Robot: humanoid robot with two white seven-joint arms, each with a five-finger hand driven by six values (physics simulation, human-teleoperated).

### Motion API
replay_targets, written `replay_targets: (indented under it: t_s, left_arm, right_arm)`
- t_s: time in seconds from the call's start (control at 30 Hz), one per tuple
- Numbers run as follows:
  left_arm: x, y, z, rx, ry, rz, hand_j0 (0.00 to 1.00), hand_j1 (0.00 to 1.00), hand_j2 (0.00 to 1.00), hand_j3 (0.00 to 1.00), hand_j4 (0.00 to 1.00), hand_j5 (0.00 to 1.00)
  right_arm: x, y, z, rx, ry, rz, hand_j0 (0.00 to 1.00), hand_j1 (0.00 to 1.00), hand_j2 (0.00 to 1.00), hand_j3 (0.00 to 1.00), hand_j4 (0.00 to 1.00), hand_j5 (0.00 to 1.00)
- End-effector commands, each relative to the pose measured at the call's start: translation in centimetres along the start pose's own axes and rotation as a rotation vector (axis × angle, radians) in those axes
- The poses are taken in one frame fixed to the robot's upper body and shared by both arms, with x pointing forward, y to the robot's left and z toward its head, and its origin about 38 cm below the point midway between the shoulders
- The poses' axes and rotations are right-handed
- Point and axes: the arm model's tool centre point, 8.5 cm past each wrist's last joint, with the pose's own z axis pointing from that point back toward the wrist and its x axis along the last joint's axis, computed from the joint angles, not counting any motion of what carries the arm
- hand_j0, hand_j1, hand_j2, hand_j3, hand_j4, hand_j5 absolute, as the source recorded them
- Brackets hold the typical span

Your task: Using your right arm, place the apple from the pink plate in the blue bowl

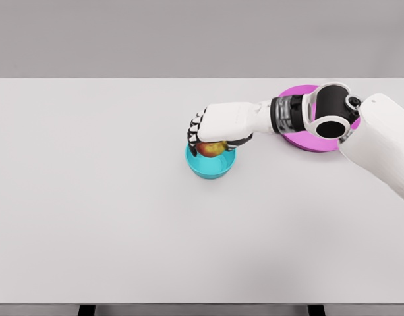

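A yellow-red apple [213,149] sits just over the blue bowl [211,167] near the table's middle, wrapped by the fingers of my right hand [205,135]. The white right arm reaches in from the right edge and crosses over the pink plate [306,141], which lies at the back right and is largely covered by the forearm and elbow joint. Whether the apple touches the bowl's inside is hidden by the hand. The left arm does not show.
The white table [89,197] spans the whole view, with its front edge at the bottom and its far edge against a grey wall.
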Motion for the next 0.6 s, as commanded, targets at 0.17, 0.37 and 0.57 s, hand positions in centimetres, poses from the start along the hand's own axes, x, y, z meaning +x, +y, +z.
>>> replay_targets:
  t_s: [0.17, 0.37, 0.57]
  left_arm:
    - [0.0, 0.0, 0.0, -0.001, 0.0, 0.0, 1.0, 1.0, 1.0, 1.0, 1.0, 1.0]
    - [0.0, 0.0, 0.0, -0.001, 0.0, 0.0, 1.0, 1.0, 1.0, 1.0, 1.0, 1.0]
    - [0.0, 0.0, 0.0, 0.001, 0.0, 0.0, 1.0, 1.0, 1.0, 1.0, 1.0, 1.0]
  right_arm:
    - [-0.1, 0.0, 0.0, -0.004, 0.003, -0.008, 1.0, 1.0, 1.0, 1.0, 1.0, 1.0]
    - [-0.3, -0.3, 0.5, -0.009, 0.012, -0.002, 1.0, 1.0, 1.0, 1.0, 1.0, 1.0]
    - [-5.8, -1.1, 12.0, -0.193, 0.251, -0.118, 1.0, 1.0, 1.0, 1.0, 1.0, 1.0]
